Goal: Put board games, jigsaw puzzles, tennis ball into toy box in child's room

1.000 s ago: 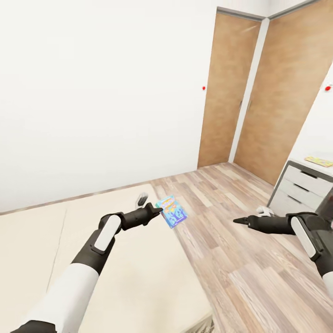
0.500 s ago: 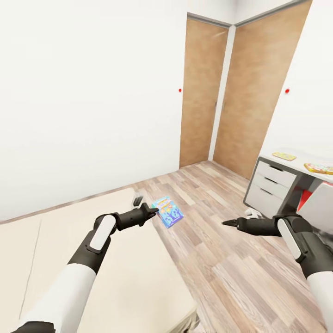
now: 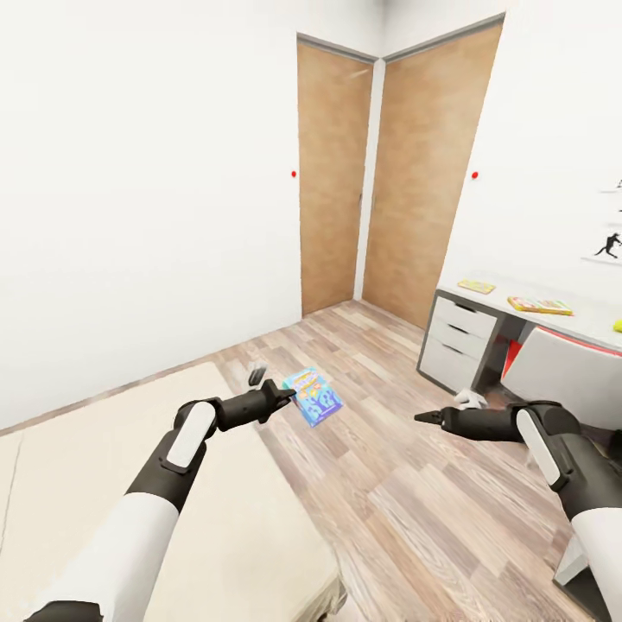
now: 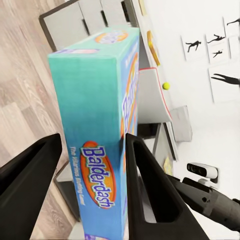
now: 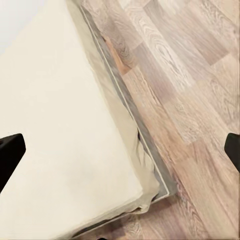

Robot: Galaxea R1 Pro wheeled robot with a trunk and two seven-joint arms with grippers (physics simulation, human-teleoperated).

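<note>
Left gripper (image 3: 292, 396) clamps the blue board game (image 3: 314, 396) at frame centre, box upright between both fingers (image 4: 150, 195), held above the wood floor (image 3: 415, 484) just past the bed (image 3: 216, 518) edge. Right gripper (image 3: 421, 417) at right centre holds nothing, fingers wide apart. Table (image 3: 553, 315) at right edge carries two flat toys and the tennis ball (image 3: 618, 326). Floor between is open.

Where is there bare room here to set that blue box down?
The bed top is bare below the left end effector, which holds the blue box. The plank floor between bed and desk is open, as far as the doors. The desk top is busier: flat toys and a ball.
</note>
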